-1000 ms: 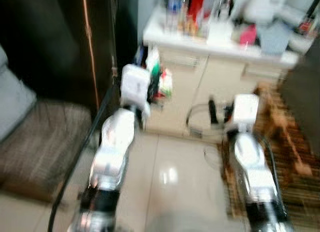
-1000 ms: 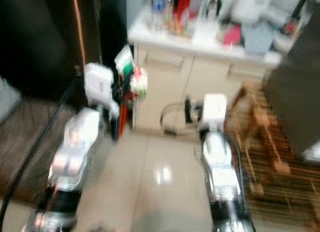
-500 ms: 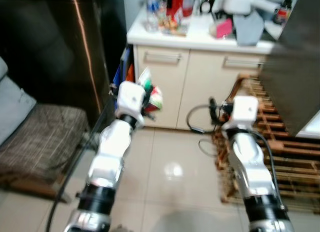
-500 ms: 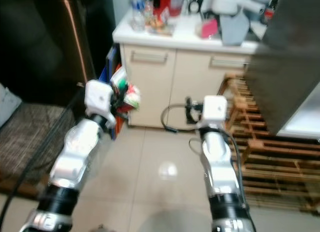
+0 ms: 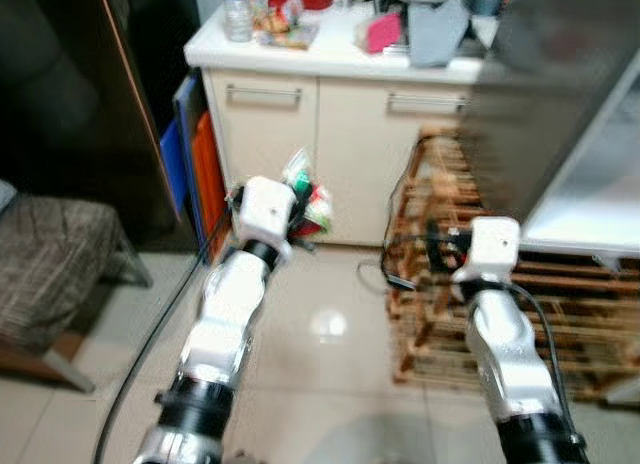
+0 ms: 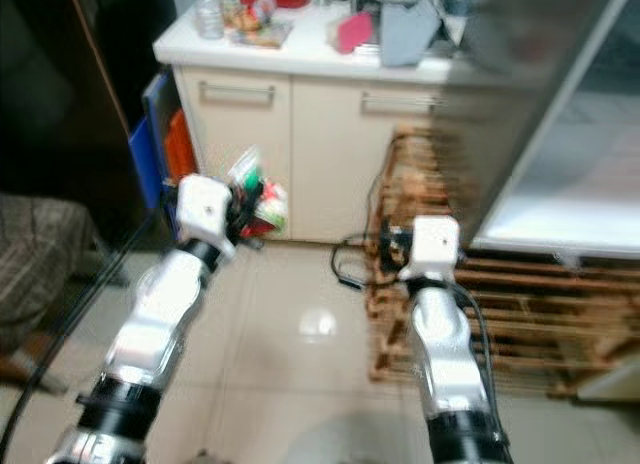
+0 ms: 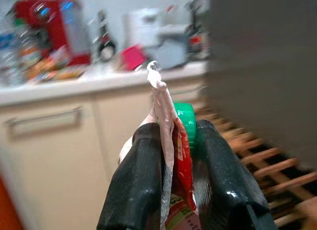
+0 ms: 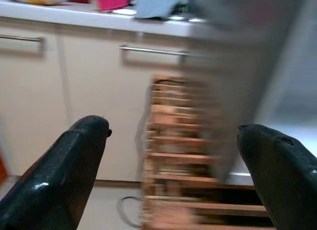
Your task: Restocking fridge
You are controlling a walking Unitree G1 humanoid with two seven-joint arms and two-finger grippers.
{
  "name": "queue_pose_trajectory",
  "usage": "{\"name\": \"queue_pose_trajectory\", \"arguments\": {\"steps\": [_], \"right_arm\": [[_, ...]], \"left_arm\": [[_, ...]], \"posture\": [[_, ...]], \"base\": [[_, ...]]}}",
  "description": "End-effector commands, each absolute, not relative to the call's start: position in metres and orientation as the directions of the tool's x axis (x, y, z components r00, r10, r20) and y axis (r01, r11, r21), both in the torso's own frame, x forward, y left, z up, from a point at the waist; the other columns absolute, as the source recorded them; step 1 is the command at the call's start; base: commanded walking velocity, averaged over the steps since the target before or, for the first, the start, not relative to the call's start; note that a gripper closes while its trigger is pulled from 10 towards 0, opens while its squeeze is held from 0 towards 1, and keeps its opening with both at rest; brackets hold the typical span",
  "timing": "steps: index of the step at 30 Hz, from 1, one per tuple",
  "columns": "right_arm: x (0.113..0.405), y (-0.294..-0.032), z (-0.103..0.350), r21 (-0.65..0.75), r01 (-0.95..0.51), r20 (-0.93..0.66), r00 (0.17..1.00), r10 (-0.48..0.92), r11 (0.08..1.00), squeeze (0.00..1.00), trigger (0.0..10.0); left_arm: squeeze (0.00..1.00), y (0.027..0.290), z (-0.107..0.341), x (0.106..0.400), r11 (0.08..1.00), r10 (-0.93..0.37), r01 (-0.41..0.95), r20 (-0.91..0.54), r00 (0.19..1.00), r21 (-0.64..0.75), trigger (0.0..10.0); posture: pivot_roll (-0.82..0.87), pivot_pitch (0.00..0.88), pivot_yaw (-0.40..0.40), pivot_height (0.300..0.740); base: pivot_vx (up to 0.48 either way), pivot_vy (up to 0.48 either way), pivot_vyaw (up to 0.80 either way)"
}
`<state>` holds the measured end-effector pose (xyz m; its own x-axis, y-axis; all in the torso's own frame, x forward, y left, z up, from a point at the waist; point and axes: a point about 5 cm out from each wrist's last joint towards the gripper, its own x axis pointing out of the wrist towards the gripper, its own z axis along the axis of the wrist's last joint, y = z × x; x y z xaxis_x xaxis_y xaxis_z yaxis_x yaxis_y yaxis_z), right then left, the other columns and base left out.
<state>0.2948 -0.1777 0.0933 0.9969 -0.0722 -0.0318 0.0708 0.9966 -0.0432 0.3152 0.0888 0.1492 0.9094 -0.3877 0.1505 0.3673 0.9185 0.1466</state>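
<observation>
Left wrist view: left gripper [image 7: 176, 160] clamped on a food packet [image 7: 171, 141] with green cap, held before the cabinet [image 5: 300, 134]. Right gripper [image 8: 178, 160] wide apart, empty. Probably in the carrying step; next, a turn toward the fridge door [image 5: 560, 94] on the right. Wooden rack [image 5: 440, 254] close beside right arm; open floor [image 5: 330, 324] between arms.

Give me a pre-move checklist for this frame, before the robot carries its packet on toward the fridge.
1. Left gripper shut on the packet: ok.
2. Packet seated between both fingers, its green cap showing: ok.
3. Right gripper open and holding nothing: ok.
4. Fridge door open at the robot's right: ok.
5. Wooden pallet and black cable by the right arm, possible snag: not ok.
6. Free shelf space inside the fridge: cannot tell.
</observation>
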Motion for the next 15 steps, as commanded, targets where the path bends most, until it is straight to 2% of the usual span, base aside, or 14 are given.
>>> {"name": "queue_pose_trajectory", "arguments": {"steps": [1, 11, 15], "right_arm": [[0.2958, -0.1730, 0.0976, -0.039, 0.068, -0.009, 0.998, -0.068, 0.997, 0.00, 10.0], [0.2940, -0.1753, 0.0984, -0.046, 0.079, -0.003, 0.997, -0.079, 0.996, 0.00, 10.0], [0.2912, -0.1766, 0.0953, -0.049, 0.088, -0.010, 0.996, -0.088, 0.995, 0.00, 10.0]], "left_arm": [[0.00, 0.0966, 0.1487, 0.3181, 0.924, -0.372, 0.352, 0.146, 0.916, 0.149, 10.0], [0.00, 0.0947, 0.1508, 0.3232, 0.921, -0.380, 0.357, 0.155, 0.912, 0.155, 10.0], [0.00, 0.0948, 0.1497, 0.3263, 0.923, -0.375, 0.353, 0.152, 0.915, 0.153, 10.0]], "posture": [[-0.05, 0.000, 0.000, 0.740], [-0.06, 0.000, 0.007, 0.740], [-0.06, 0.000, 0.007, 0.740]], "base": [[0.240, -0.412, 0.00], [0.240, -0.412, 0.00], [0.120, -0.413, 0.00]]}}
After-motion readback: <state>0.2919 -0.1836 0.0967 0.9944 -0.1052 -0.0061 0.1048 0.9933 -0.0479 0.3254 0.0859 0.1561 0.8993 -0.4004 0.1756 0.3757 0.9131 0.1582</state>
